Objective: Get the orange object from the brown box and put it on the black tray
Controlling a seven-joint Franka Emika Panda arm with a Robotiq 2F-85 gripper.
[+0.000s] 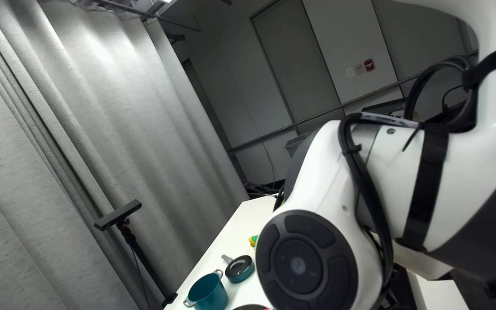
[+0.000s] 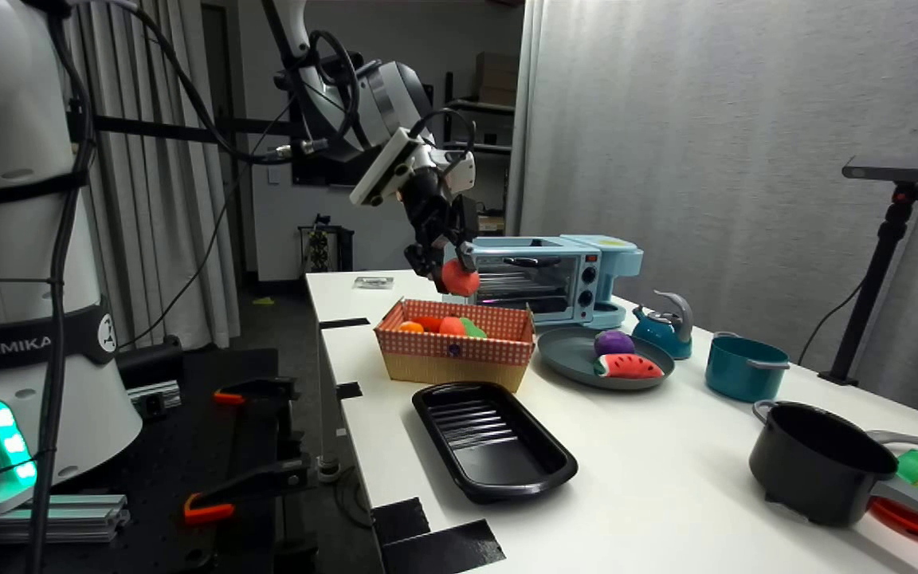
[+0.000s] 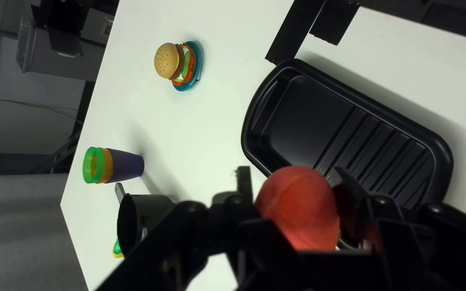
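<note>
The orange object (image 2: 460,279) is a rounded orange-red lump held in my gripper (image 2: 445,261), above the far side of the box. In the wrist view the orange object (image 3: 297,210) sits between the two black fingers of the gripper (image 3: 293,182). The brown box (image 2: 459,368) has a tan lower wall and red checkered lining; several red, orange and green play foods lie in it. The black tray (image 2: 503,458) lies in front of the box with nothing on it. The tray (image 3: 310,121) also shows beyond the fingers in the wrist view, partly covered by them.
A grey plate (image 2: 566,367) with purple and red play food stands beside the box. A blue toaster oven (image 2: 527,279) is behind. A kettle (image 2: 664,331), teal pot (image 2: 746,371) and black pot (image 2: 814,466) stand further along. The wrist view shows stacked cups (image 3: 123,165) and a toy burger (image 3: 167,61).
</note>
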